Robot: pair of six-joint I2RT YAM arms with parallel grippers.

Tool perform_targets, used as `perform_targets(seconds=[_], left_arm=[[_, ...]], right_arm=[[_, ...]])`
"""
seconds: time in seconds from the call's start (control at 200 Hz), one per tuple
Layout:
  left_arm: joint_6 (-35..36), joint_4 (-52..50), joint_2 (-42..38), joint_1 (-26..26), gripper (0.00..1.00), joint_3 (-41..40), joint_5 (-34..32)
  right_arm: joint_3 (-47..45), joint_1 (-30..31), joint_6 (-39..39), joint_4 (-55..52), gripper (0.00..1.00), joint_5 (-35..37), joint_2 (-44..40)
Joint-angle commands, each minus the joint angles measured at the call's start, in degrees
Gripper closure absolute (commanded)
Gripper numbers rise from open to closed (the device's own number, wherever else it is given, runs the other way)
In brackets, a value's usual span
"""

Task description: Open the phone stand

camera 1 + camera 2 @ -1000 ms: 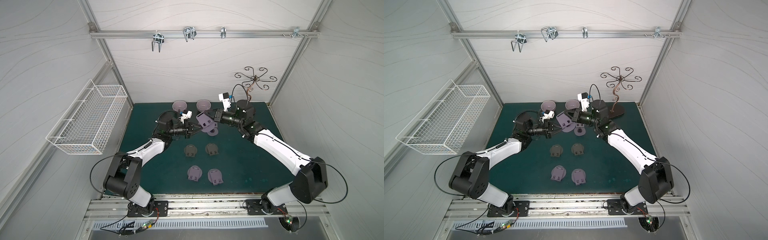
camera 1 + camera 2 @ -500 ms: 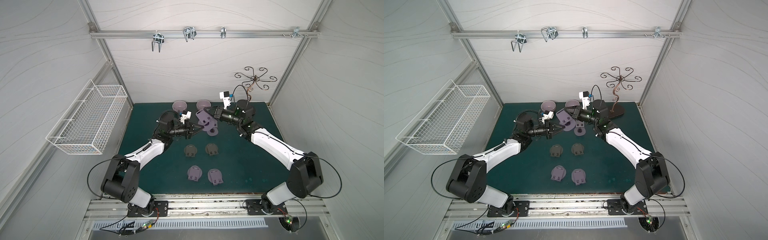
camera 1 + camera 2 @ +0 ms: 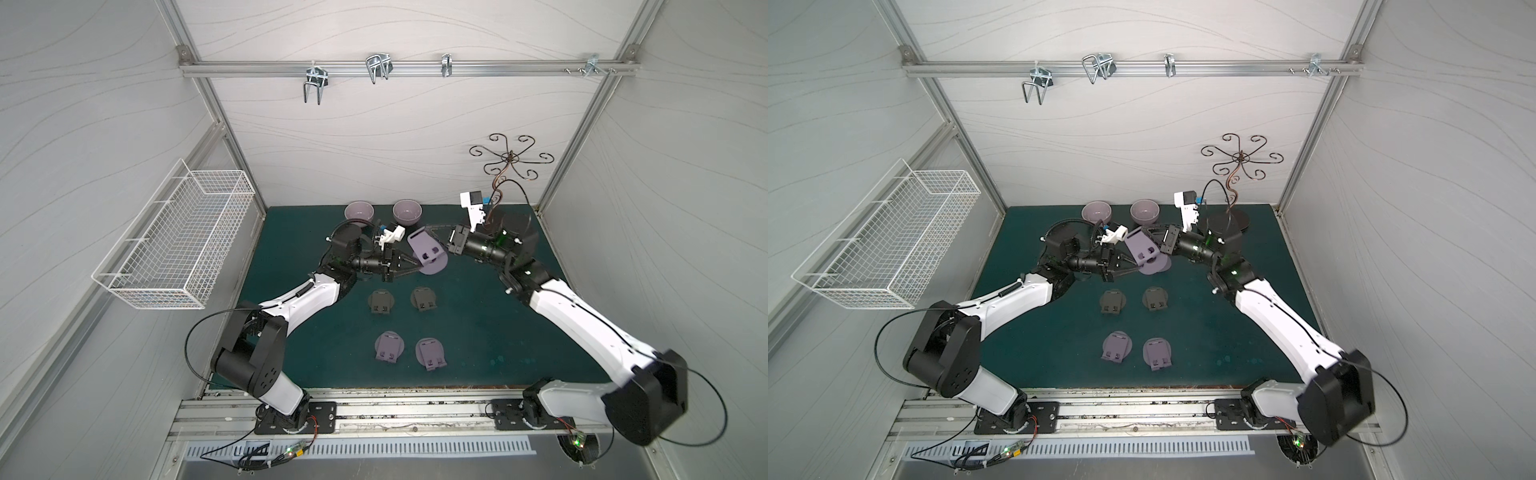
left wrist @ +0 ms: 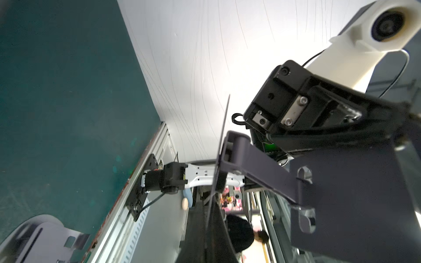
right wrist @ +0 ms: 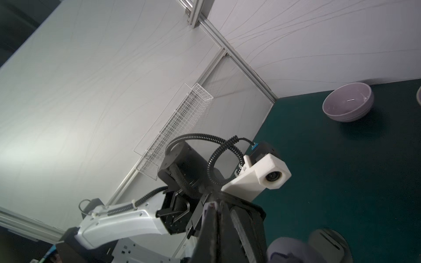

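Lilac phone stand (image 3: 427, 253), partly unfolded, tilted, above mat

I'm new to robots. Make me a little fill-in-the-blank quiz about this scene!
____ gripper is shut on the raised lilac plastic phone stand: the left gripper.
On the dark green mat, ____ folded stands lie flat, dark grey and lilac.
____ round lilac bowls stand near the back wall.
Missing words: one; four; two.
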Motion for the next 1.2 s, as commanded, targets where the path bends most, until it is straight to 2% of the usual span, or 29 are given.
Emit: perform_targets(seconds=[0.0,0.095,0.14,0.21,0.275,0.335,0.38,0.455,0.52,0.59,0.635,0.76,0.82,0.865,0.955,1.196], left_arm=[[1.7,-7.2,-0.5,-1.2,1.00,-0.7,7.0],[2.4,-6.5,-0.4,-1.2,1.00,0.2,7.6],[3.3,-6.6,-0.7,-1.3,1.00,1.1,8.2],[5.4,-7.0,-1.5,-1.3,1.00,2.2,9.3],[8.0,-7.2,-2.8,-1.5,1.00,3.0,10.4],[12.5,-12.9,-4.2,-1.7,1.00,4.1,11.1],[17.4,-18.5,-4.9,-1.7,1.00,5.3,11.1],[22.8,-25.4,-5.6,-1.7,1.00,6.6,11.2],[22.4,-24.8,-5.7,-1.6,1.00,6.4,11.4],[21.5,-23.4,-6.0,-1.7,1.00,6.3,11.7],[21.5,-23.3,-6.3,-1.6,1.00,6.3,11.7],[21.9,-23.4,-6.5,-1.7,1.00,6.3,11.7],[21.8,-23.4,-6.3,-1.7,1.00,6.3,11.6],[21.7,-23.4,-6.0,-1.7,1.00,6.4,11.6],[21.6,-23.6,-5.5,-1.7,1.00,6.4,11.4],[21.7,-23.8,-4.2,-1.7,1.00,7.0,11.3]], right_arm=[[3.0,0.2,-14.0,-4.2,1.00,6.2,-6.2],[3.2,-0.8,-13.1,-4.8,1.00,0.2,-6.9],[4.1,-0.8,-12.9,-6.4,0.90,-2.2,-6.7],[5.3,-0.8,-13.0,-8.8,0.91,-5.4,-6.5],[7.2,-1.0,-13.7,-13.2,0.78,-7.1,-6.1],[8.8,-1.4,-14.2,-16.5,0.57,-8.6,-6.1],[9.3,-1.8,-14.5,-17.8,0.48,-10.0,-6.0],[9.8,-2.2,-14.5,-19.1,0.41,-12.6,-5.8],[9.9,-2.6,-14.4,-20.6,0.34,-14.4,-5.5],[9.9,-3.6,-14.5,-23.0,0.32,-15.8,-5.5],[9.2,-5.3,-14.4,-23.5,0.27,-17.5,-5.9],[9.3,-11.4,-13.1,-25.6,0.24,-23.9,-5.5],[9.2,-12.4,-12.2,-25.8,0.29,-26.2,-4.8],[8.9,-12.1,-11.3,-25.1,0.36,-27.7,-4.3],[8.3,-10.8,-8.7,-22.6,0.43,-31.5,-2.6],[7.2,-6.6,-11.3,-27.0,0.47,-31.6,-1.1]])
